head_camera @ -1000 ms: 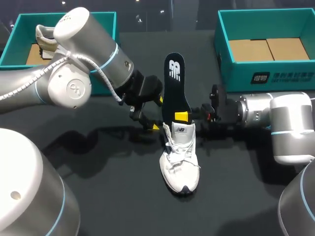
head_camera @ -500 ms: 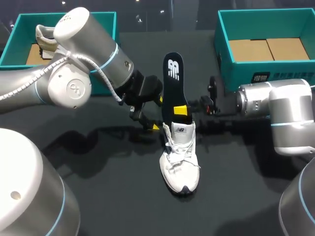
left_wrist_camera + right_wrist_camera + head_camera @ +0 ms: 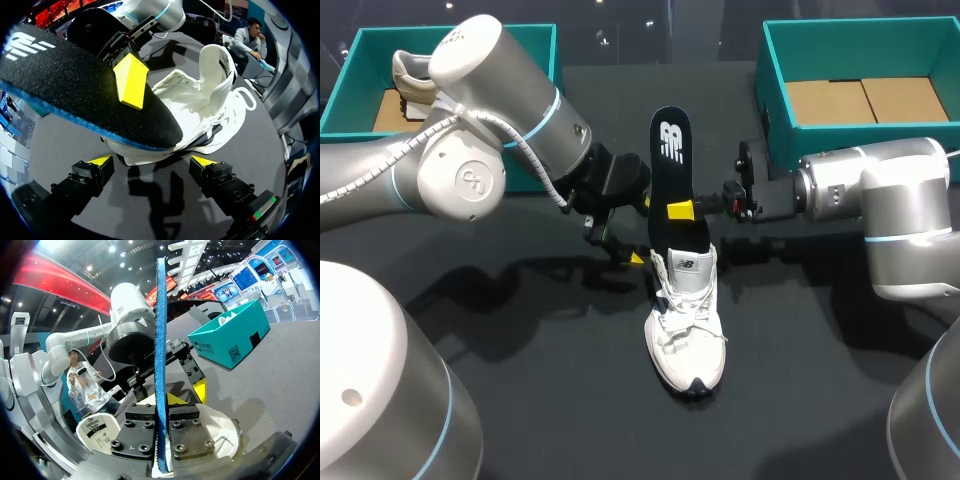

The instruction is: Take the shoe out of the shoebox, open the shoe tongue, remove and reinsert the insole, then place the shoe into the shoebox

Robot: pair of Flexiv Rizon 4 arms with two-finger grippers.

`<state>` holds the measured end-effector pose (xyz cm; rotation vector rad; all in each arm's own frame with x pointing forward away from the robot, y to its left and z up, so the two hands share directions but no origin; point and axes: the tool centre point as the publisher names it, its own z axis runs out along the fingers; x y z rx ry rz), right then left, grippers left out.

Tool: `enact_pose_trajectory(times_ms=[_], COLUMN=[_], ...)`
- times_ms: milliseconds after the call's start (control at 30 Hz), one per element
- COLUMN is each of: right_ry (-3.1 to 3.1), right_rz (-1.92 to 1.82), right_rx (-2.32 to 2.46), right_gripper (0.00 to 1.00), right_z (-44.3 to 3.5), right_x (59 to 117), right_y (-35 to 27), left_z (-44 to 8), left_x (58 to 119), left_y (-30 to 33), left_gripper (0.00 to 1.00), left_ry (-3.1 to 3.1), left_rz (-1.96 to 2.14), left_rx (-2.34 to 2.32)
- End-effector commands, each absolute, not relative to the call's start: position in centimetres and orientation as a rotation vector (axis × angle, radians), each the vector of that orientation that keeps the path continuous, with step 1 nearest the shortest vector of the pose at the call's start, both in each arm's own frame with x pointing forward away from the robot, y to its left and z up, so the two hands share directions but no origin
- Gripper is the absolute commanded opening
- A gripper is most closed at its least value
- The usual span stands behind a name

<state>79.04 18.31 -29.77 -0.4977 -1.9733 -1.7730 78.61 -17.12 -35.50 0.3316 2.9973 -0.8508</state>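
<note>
White mesh and laces mark the shoe (image 3: 686,322) in the head view. It stands on the dark table (image 3: 520,400) near the middle, toe towards the near edge. The black insole (image 3: 672,175) rises from the shoe's opening and leans to the far side. The right gripper (image 3: 682,210) comes in from the right and pinches the insole about halfway up, one yellow tip flat on its top face. The left gripper (image 3: 638,232) sits just left of the shoe's heel, fingers spread, holding nothing. A teal shoebox (image 3: 790,125) with a bare cardboard floor stands at the far right. Another teal box (image 3: 365,55) at the far left holds a second shoe (image 3: 410,80).

In the left wrist view, the left gripper (image 3: 151,165) has its fingers wide apart over bare table. The shoe (image 3: 215,95) lies just ahead of them. The insole (image 3: 75,85), blue along its edge, slants above the shoe with its end at the opening. A yellow fingertip (image 3: 131,80) of the right gripper presses on its upper face.

In the right wrist view, the insole (image 3: 160,330) shows edge-on as a blue strip. It is clamped between the two fingers of the right gripper (image 3: 161,416). The shoe (image 3: 222,430) lies under and beside that gripper, and the box holding the second shoe (image 3: 227,337) stands beyond.
</note>
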Motion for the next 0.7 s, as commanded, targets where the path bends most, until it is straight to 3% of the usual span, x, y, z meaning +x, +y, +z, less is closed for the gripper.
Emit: enact_pose_trajectory(times_ms=[33,700], right_ry=[-1.963,-1.866], right_rz=[-1.772,-1.741], right_rx=[-0.520,-0.669], right_gripper=[0.00,0.00], right_z=[-30.4,-34.3], right_x=[78.8,75.2], right_y=[18.1,17.6], left_z=[-35.6,-35.6], left_x=[78.6,78.6], left_y=[-17.2,-17.2], left_gripper=[1.00,1.00], left_ry=[2.998,2.998], left_rz=[-0.848,-0.848], left_rx=[0.333,0.333])
